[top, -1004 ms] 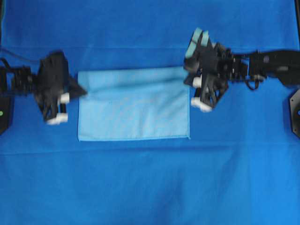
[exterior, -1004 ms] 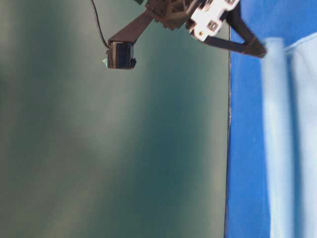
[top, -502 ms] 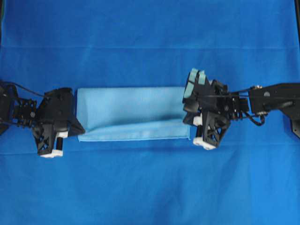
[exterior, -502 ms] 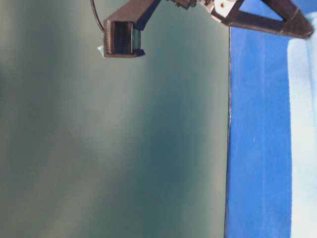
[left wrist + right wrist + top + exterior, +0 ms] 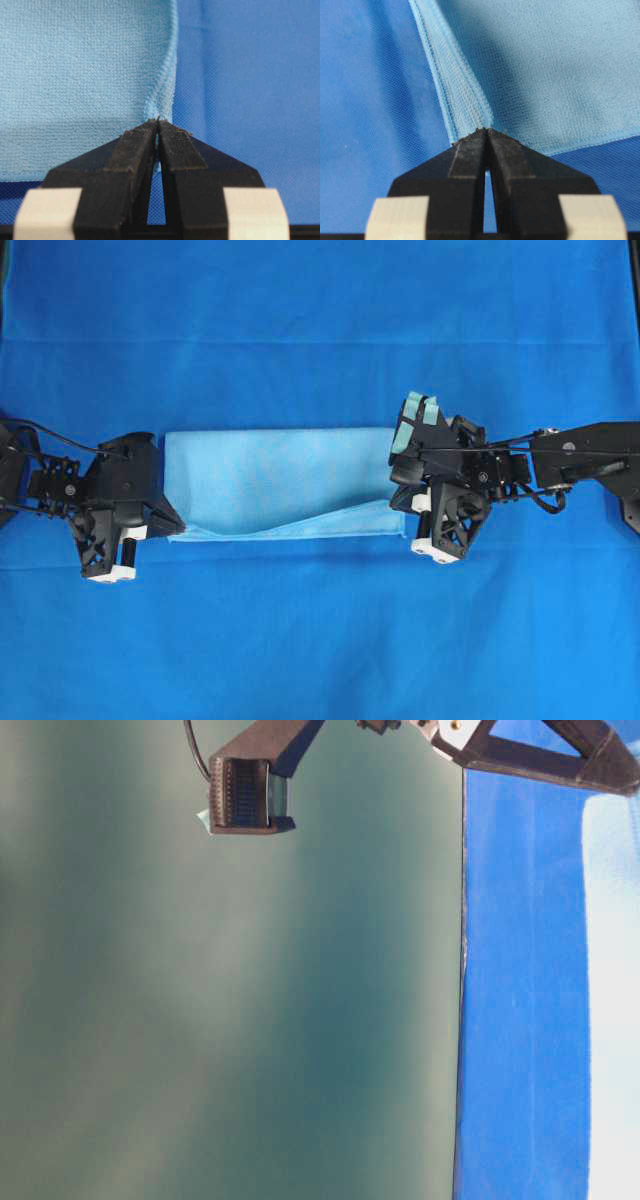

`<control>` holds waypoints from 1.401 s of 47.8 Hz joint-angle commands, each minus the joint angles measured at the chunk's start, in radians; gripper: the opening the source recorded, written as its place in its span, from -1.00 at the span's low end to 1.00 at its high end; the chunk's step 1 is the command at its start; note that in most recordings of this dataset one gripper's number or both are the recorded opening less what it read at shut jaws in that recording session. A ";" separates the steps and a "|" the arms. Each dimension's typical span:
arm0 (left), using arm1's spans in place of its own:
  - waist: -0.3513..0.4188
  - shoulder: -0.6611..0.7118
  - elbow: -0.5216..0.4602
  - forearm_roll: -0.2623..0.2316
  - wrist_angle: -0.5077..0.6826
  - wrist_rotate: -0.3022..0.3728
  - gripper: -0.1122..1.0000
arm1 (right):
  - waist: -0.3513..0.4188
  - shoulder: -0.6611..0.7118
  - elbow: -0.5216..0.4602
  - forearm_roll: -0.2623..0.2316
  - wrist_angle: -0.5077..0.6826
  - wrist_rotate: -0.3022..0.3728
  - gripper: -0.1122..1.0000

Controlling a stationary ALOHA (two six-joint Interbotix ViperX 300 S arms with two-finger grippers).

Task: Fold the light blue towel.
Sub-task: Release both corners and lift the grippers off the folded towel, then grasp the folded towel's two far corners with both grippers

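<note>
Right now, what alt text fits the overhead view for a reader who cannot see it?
Two black robot grippers pinch opposite ends of a folded light blue towel on a royal-blue sheet: the left gripper at its left end, the right gripper at its right end.

A deep royal-blue sheet (image 5: 320, 640) covers the whole table, bare above and below a folded pale sky-blue woven towel (image 5: 280, 480). A black left gripper (image 5: 172, 530) blocks the towel's left end; a black right gripper (image 5: 398, 502) blocks its right end.
</note>
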 commanded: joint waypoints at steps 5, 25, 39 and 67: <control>0.028 -0.006 -0.020 0.000 -0.009 0.005 -0.76 | -0.003 -0.002 -0.023 -0.005 -0.011 0.000 -0.76; 0.058 -0.069 -0.048 0.000 0.031 0.032 0.51 | -0.005 -0.060 -0.058 -0.101 0.008 -0.017 0.25; 0.186 -0.127 -0.034 0.000 0.069 0.133 0.46 | -0.132 -0.110 -0.035 -0.183 0.032 -0.012 0.26; 0.364 0.066 -0.049 0.000 0.017 0.232 0.46 | -0.238 0.091 -0.043 -0.190 -0.008 -0.014 0.26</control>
